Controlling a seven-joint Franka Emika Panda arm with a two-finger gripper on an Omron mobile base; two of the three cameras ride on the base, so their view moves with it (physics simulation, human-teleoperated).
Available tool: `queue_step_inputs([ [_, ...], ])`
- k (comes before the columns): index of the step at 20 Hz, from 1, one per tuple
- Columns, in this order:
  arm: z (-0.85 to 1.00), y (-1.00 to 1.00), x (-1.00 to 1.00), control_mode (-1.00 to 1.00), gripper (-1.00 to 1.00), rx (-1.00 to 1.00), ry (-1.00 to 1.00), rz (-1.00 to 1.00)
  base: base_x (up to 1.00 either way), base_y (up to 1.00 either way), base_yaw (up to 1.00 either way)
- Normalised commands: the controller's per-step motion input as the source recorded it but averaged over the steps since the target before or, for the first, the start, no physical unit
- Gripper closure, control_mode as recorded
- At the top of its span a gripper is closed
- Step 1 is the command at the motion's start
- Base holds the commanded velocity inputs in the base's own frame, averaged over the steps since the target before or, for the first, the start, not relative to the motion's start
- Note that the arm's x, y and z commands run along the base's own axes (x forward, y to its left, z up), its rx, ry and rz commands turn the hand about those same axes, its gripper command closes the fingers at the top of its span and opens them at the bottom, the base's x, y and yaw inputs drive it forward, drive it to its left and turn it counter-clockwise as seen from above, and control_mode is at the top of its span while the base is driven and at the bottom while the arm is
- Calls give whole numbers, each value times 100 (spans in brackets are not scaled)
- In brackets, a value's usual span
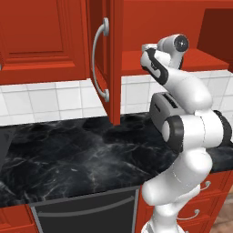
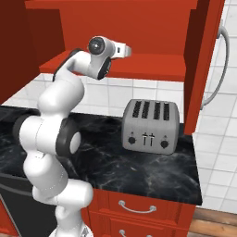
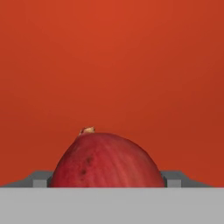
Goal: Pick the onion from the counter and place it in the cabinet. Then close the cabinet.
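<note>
Hand view: your gripper [image 3: 107, 183] is pinching the onion [image 3: 107, 162] — a finger [image 3: 174, 178] on each side, red cabinet [image 3: 131, 65] surface straight ahead. Base views put the arm [image 2: 69, 88] at shelf [image 2: 152, 62] height inside the open cabinet, door [image 1: 109, 54] swung wide, above the toaster [image 2: 150, 126] on the worktop [image 1: 68, 159].

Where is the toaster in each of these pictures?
Left base view: toaster right of centre on the counter, partly behind the arm.
Right base view: toaster at centre, in full, slots up.
Hand view: it faces the onion against a red cabinet wall instead.
Shared landmark: the red shelf above the toaster.
</note>
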Motion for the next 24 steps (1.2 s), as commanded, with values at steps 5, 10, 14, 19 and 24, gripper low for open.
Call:
queue_step_inputs([
  [5, -10, 8, 31, -100, -100, 0, 0, 0, 0, 0, 0],
  [10, 1, 8, 11, -100, -100, 0, -3, 0, 0, 0, 0],
  [14, 13, 1, 0, -100, -100, 0, -8, 0, 0, 0, 0],
  [19, 34, 0, -34, -100, -100, 0, -6, 0, 0, 0, 0],
  [24, 15, 0, -100, -100, -100, 0, -1, 0, 0, 0, 0],
])
